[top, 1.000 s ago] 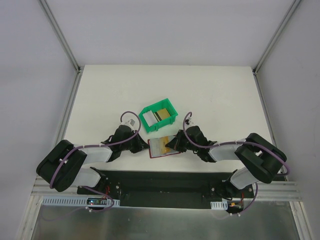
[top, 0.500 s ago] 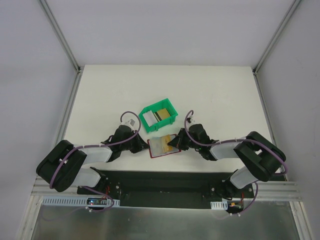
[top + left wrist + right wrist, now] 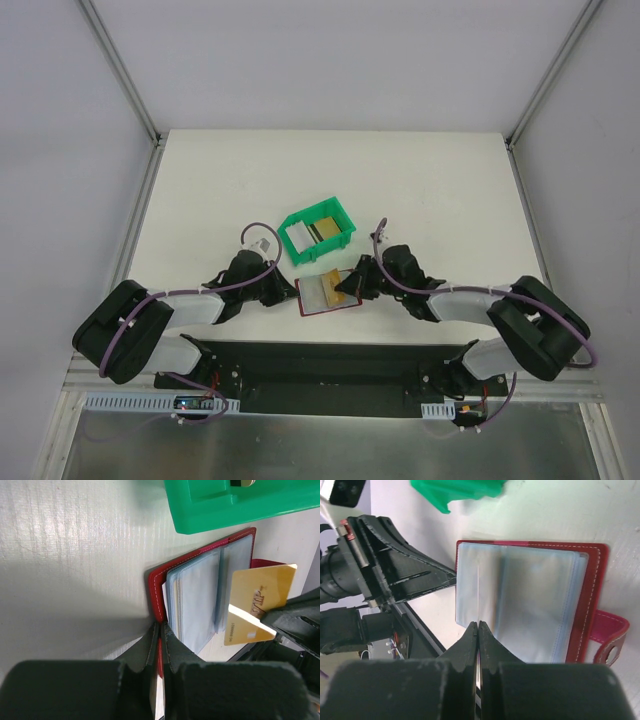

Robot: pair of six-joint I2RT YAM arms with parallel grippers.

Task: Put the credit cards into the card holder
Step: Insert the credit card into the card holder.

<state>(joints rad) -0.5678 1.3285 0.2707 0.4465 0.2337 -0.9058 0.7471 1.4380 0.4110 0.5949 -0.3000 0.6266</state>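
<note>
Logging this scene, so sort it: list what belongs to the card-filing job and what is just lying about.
Job: red card holder; golden credit card in the right pincer; spare cards in the green bin; left pincer pinching the holder's cover.
Lying about: the green bin itself; white table.

There is one red card holder (image 3: 318,296) and one green bin (image 3: 308,212). I count three cards: one golden card (image 3: 260,605) at the holder, and in the bin one whitish card (image 3: 303,233) and a second golden card (image 3: 324,231).
</note>
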